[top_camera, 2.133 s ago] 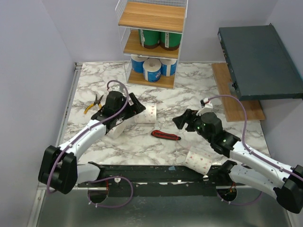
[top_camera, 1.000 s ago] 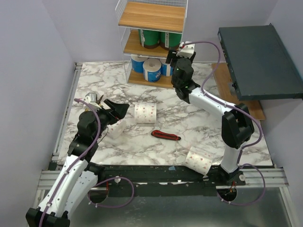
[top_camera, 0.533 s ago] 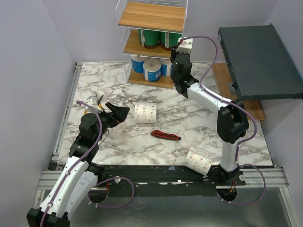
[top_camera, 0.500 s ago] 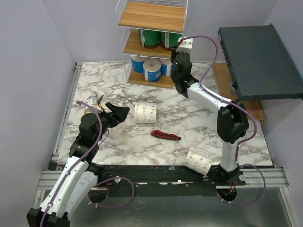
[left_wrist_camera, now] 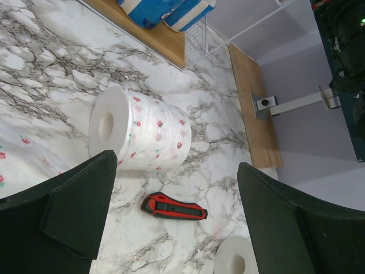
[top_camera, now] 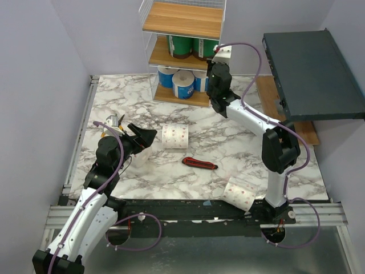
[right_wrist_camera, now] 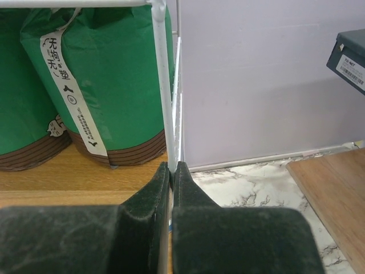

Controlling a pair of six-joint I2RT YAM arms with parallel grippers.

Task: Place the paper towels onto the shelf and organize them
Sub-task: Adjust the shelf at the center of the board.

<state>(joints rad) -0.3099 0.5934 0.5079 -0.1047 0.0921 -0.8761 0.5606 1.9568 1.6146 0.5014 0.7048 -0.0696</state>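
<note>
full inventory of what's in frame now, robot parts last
white wire-frame shelf with three wooden tiers: 1, white and light brown, back of table
green-wrapped paper towel rolls: 2, green, middle tier
blue-wrapped paper towel rolls: 3, blue and white, bottom tier
white red-dotted paper towel rolls: 3, on table; centre, front right, front left
red-and-black utility knife: 1, table centre
yellow-handled pliers: 1, table left, mostly hidden
dark grey-green flat slab: 1, right side, above wooden board
left tool: black, open, near left dotted roll
right tool: black, shut, at shelf's right post
</note>
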